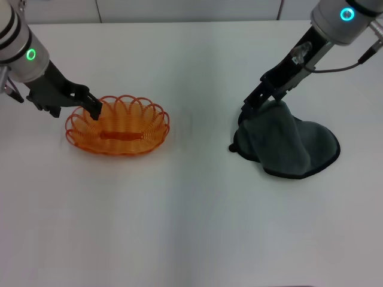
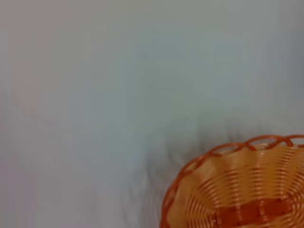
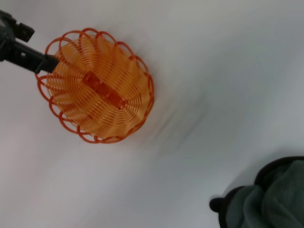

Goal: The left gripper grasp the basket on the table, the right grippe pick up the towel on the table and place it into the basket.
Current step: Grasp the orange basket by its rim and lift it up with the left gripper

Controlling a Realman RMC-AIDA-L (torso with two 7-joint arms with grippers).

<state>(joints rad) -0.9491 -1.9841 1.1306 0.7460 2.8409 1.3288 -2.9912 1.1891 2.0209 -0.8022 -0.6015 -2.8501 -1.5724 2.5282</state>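
Both arms are at their things: neither the basket nor the towel is held.

The left gripper (image 1: 94, 107) has its jaws open at the scalloped rim of the basket (image 1: 119, 128), at the end of the basket nearest this arm, and the basket stands steady on the tabletop (image 1: 191, 227). The right grippe (image 1: 256, 106) sits at the top of the towel (image 1: 290, 143), jaws open at a raised fold, while the rest of the cloth spreads below them on the tabletop. To do this step well, I think it should lift straight up until the hanging edge is free, then cross. Between both jaws the tabletop lies bare, with wide room, and the basket mouth is open.
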